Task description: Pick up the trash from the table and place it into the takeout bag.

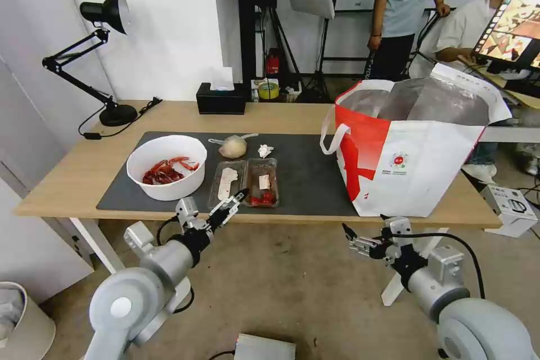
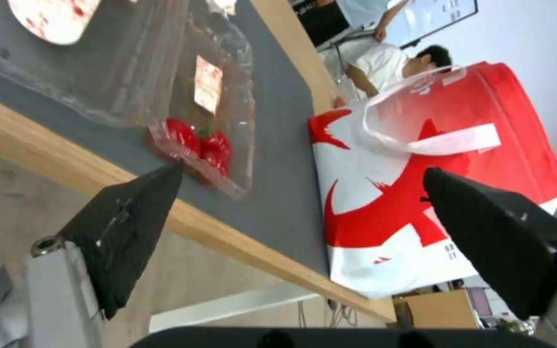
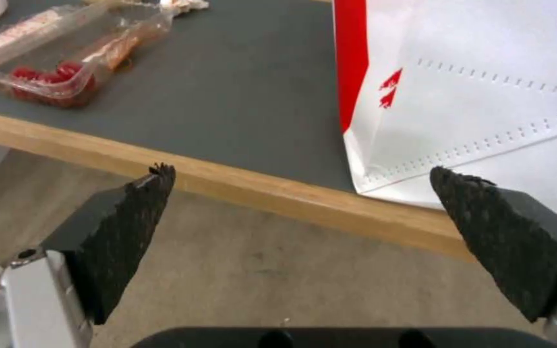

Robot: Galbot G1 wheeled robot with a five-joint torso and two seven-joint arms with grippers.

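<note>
Head view shows my left gripper (image 1: 232, 206) raised at the near edge of the worktop (image 1: 67, 180), its fingers spread and holding nothing, tips just short of the clear hinged tray (image 1: 245, 181). That tray lies directly ahead of these fingers on the dark grey mat (image 1: 306, 174), opened flat with its two halves side by side; each half's long axis runs away from me, so its short near rim faces my fingers. From the left wrist view the tray (image 2: 182, 87) sits just beyond one fingertip (image 2: 162, 181), red scraps gathered in its nearest corner. Beyond and to the outer side of my left fingers stands the white bowl (image 1: 167, 166) of red shells; farther back, past the tray, lie the small tied bag (image 1: 233, 145) and the tissue wad (image 1: 265, 150). My right gripper (image 1: 353, 239) is held just in front of the worktop edge, a little above its height, fingers also spread and empty, with the takeout bag (image 1: 410, 163) right ahead of it, mouth open. I judge my left arm the nearer one for the tray, and the bag well off to the far side of it, across open mat.
</note>
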